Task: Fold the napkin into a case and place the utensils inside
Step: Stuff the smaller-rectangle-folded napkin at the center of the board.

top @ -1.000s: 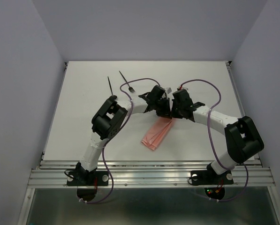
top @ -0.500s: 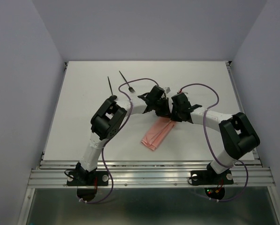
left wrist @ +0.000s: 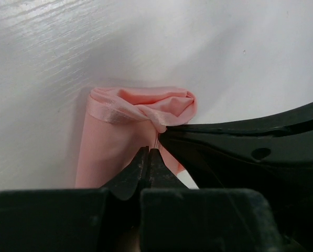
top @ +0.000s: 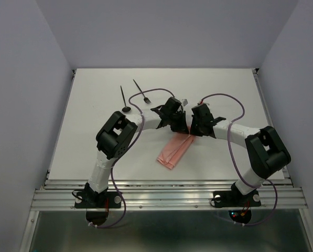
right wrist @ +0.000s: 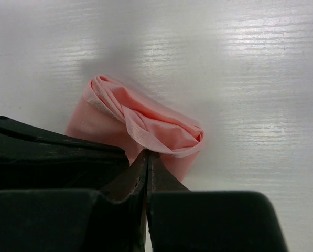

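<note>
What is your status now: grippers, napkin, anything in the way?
Left gripper and right gripper both shut on napkin, far end. Napkin folded narrow, flat on table. Fork and spoon apart, not inside. Nothing blocking.

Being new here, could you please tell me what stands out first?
The left hand and right hand meet mid-table, both pinched shut on the far end of the folded pink napkin. The black spoon and fork lie apart from it, farther back on the left.
</note>
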You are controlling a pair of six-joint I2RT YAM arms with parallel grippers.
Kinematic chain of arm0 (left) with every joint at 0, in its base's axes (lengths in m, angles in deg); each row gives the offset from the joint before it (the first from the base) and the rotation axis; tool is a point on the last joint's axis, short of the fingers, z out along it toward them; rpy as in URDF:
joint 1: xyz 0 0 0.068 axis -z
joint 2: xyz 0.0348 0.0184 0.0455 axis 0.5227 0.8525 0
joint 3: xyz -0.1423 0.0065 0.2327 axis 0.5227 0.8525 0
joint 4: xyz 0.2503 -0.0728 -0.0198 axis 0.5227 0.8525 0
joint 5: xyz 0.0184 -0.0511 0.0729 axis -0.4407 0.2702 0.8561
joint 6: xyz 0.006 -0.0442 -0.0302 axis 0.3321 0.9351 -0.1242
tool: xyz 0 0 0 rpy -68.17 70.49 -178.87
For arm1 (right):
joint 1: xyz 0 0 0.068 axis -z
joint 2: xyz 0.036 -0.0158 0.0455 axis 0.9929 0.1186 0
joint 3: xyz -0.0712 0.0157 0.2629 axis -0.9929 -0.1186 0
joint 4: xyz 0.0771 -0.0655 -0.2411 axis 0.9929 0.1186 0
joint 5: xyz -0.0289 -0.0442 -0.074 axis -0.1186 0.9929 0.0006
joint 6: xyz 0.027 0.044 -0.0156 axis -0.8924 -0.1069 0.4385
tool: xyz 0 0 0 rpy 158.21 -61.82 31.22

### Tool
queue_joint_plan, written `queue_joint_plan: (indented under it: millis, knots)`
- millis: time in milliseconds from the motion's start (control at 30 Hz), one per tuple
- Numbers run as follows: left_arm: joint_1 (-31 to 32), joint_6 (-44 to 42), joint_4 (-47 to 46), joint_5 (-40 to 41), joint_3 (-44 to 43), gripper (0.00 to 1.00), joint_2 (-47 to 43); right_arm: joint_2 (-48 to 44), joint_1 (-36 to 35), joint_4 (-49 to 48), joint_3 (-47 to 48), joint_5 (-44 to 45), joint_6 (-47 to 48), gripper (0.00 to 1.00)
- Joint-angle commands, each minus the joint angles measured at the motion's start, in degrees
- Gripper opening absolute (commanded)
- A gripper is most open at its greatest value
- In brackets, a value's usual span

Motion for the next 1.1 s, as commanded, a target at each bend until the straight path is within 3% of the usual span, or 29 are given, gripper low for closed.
queue_joint_plan:
  millis: [0,267,400,500,1067]
  knots:
    - [0.09,-2.22,0.71,0.22,-0.47,0.00,-1.63,-2.99,0.02,-1.46,0.87,0.20,-0.49,0.01]
    - [0.35,-2.58,2.03,-0.93,-2.76,0.00,3.47,-5.80,0.02,-0.85,0.96,1.59,-0.05,0.02]
    - [0.44,-2.49,1.68,-1.10,-2.05,0.00,3.56,-5.28,0.02,3.44,2.98,3.88,3.10,0.23]
    - [0.44,-2.40,1.41,-1.10,-1.61,0.00,3.47,-5.45,-0.60,5.65,4.21,6.43,4.87,0.31]
    - [0.44,-1.96,1.32,-1.37,-2.14,0.00,3.03,-2.29,-7.72,10.14,7.02,14.52,8.65,0.31]
